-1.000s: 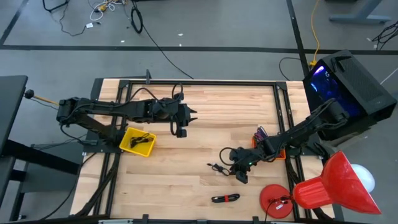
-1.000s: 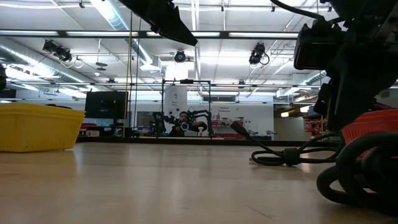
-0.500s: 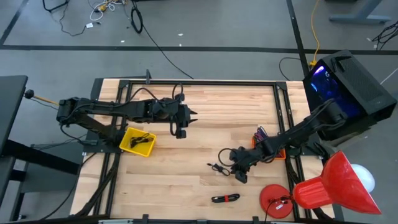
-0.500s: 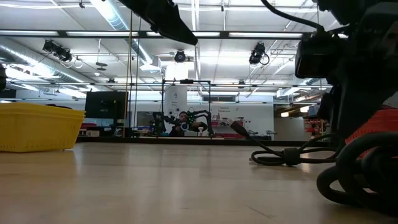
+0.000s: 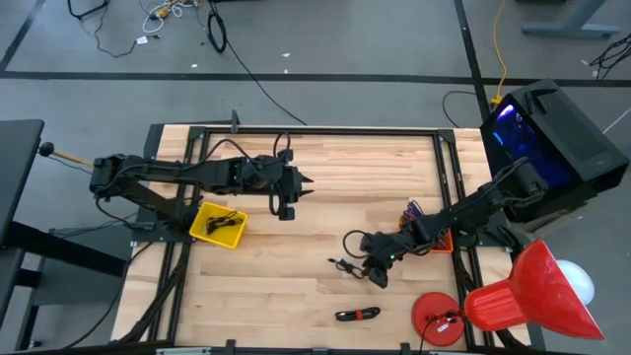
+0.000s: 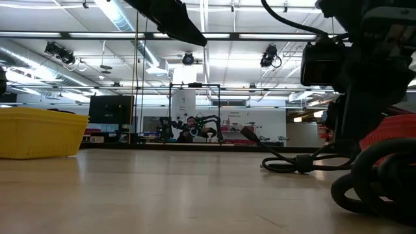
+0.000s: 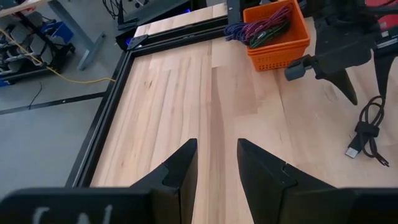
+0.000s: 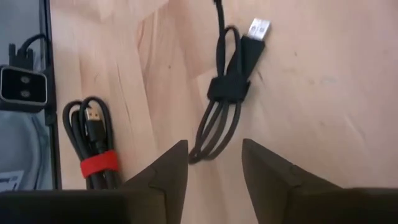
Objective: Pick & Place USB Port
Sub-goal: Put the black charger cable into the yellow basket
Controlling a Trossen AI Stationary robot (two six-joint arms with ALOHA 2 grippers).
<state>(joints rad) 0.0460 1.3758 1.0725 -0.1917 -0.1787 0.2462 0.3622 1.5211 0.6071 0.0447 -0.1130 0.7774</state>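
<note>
The right tool [image 5: 367, 266] hung low over the desk [image 5: 325, 177], right above a bundled black USB cable [image 8: 225, 93] tied at its middle with a dark strap. Its fingers [image 8: 168, 177] stood apart with nothing between them, released, and the looped end of the cable lay just ahead of the gap. The cable's silver plug [image 8: 259, 28] pointed away from the tool. The cable rested flat on the wood, near the desk's middle and toward the right side. A second black cable [image 8: 93, 140], bound with a red strap, lay beside it nearer the desk's front edge.

The left tool [image 5: 308, 183] hovered over the middle of the desk, fingers [image 7: 180, 171] parted and empty. A yellow bin [image 5: 218, 224] sat at the left side. An orange basket [image 7: 273, 31] of cables stood at the right.
</note>
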